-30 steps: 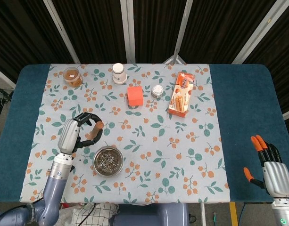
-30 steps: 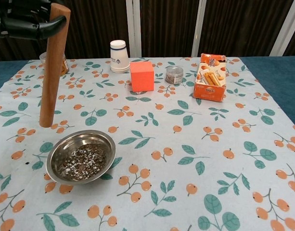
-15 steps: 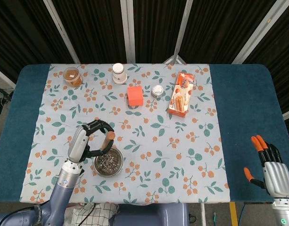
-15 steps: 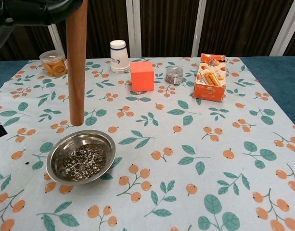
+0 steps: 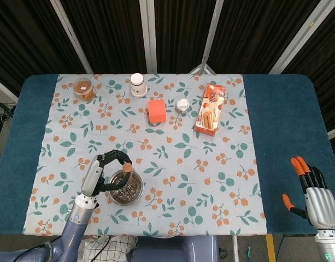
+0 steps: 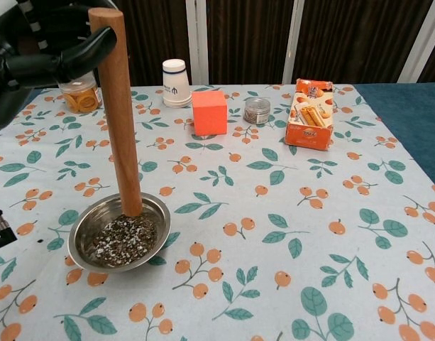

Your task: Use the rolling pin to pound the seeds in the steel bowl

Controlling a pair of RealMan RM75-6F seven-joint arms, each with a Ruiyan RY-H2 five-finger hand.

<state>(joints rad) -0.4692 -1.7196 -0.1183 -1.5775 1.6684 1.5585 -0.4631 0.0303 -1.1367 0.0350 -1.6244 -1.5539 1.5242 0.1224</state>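
My left hand (image 5: 101, 172) (image 6: 43, 60) grips the top of the wooden rolling pin (image 6: 119, 114) (image 5: 127, 170), which stands nearly upright. Its lower end is inside the steel bowl (image 6: 86, 224) (image 5: 136, 192), at the bowl's far side, at or just above the dark seeds (image 6: 121, 241). The bowl sits on the floral cloth near the table's front left. My right hand (image 5: 315, 194) rests at the table's front right corner, fingers apart, holding nothing.
At the back of the cloth stand a jar of orange snacks (image 5: 84, 88), a white cup (image 5: 137, 84), an orange cube (image 5: 157, 111), a small tin (image 5: 182, 105) and an orange biscuit box (image 5: 209, 109).
My left hand has carried the rolling pin rightward and toward the front; its end went from beside the bowl into it. The right hand has not moved.
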